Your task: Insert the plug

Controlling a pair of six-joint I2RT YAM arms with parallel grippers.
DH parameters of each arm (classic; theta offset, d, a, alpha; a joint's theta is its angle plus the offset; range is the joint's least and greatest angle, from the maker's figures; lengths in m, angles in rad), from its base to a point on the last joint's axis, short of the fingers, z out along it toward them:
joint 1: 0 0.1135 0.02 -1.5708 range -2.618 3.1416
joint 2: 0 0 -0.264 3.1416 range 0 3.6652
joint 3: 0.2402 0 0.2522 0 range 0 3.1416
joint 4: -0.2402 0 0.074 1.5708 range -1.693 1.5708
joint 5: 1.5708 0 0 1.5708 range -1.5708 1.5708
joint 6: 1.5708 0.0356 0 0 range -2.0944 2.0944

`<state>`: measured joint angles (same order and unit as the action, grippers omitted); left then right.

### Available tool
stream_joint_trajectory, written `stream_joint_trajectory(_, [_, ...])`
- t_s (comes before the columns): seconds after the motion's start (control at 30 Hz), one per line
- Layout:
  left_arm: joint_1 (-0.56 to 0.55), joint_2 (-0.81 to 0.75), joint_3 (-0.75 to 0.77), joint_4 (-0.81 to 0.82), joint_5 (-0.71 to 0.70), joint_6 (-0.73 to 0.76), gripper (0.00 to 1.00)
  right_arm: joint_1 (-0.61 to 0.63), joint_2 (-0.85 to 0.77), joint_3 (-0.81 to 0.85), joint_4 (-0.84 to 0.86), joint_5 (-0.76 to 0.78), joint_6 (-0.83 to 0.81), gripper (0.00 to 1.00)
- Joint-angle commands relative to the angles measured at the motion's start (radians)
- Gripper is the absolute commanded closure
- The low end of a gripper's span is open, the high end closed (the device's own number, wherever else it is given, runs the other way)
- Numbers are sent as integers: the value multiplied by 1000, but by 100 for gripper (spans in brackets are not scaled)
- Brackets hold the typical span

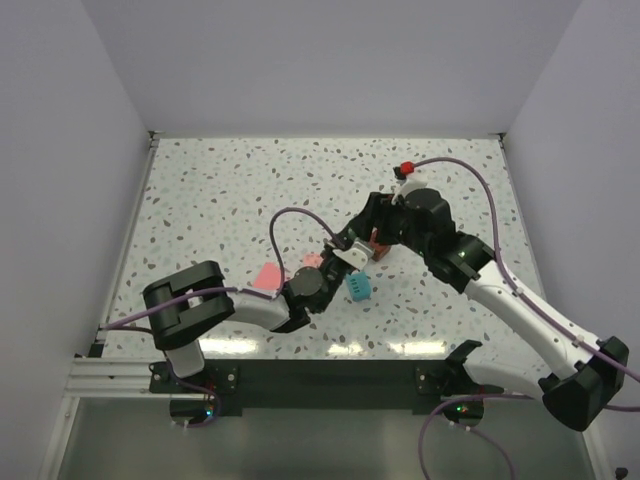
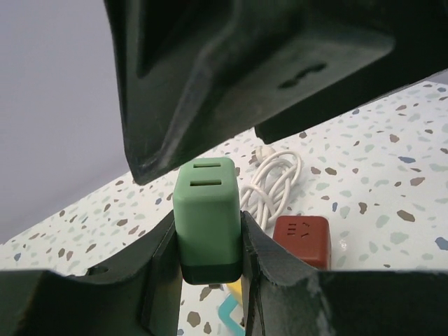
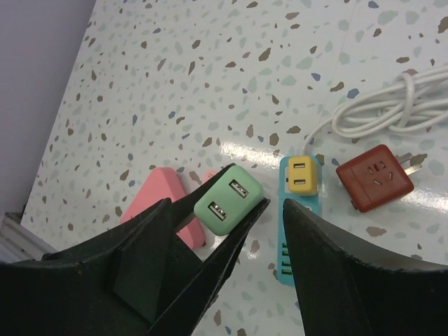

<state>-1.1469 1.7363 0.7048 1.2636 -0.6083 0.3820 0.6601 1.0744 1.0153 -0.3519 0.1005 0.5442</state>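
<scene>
A green two-port charger plug (image 2: 206,210) sits clamped between the fingers of my left gripper (image 2: 208,217), raised off the table. It also shows in the right wrist view (image 3: 227,199), ports facing the camera. A teal power strip (image 3: 297,241) lies on the table just beside it, with a yellow plug (image 3: 301,175) seated in its far end. My right gripper (image 3: 227,204) is open and empty, its fingers spread wide around the left gripper's tip. In the top view the left gripper (image 1: 345,258) and right gripper (image 1: 366,236) meet above the strip (image 1: 360,289).
A red-brown adapter (image 3: 374,178) lies right of the strip, with a coiled white cable (image 3: 392,112) behind it. A pink block (image 3: 157,199) lies left of the plug. White walls enclose the speckled table (image 1: 230,190) on three sides.
</scene>
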Motion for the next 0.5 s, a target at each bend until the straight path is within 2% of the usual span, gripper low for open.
stream_joint_trajectory(0.0, [-7, 22, 25, 217, -34, 69, 100, 3, 19, 17, 2, -64, 29, 34])
stream_joint_trajectory(0.13, [-13, 34, 35, 247, -48, 104, 100, 3, 33, -4, -9, -30, 28, 34])
stream_joint_trajectory(0.47, [-24, 48, 45, 327, -94, 158, 100, 3, 91, -44, 34, -64, 43, 38])
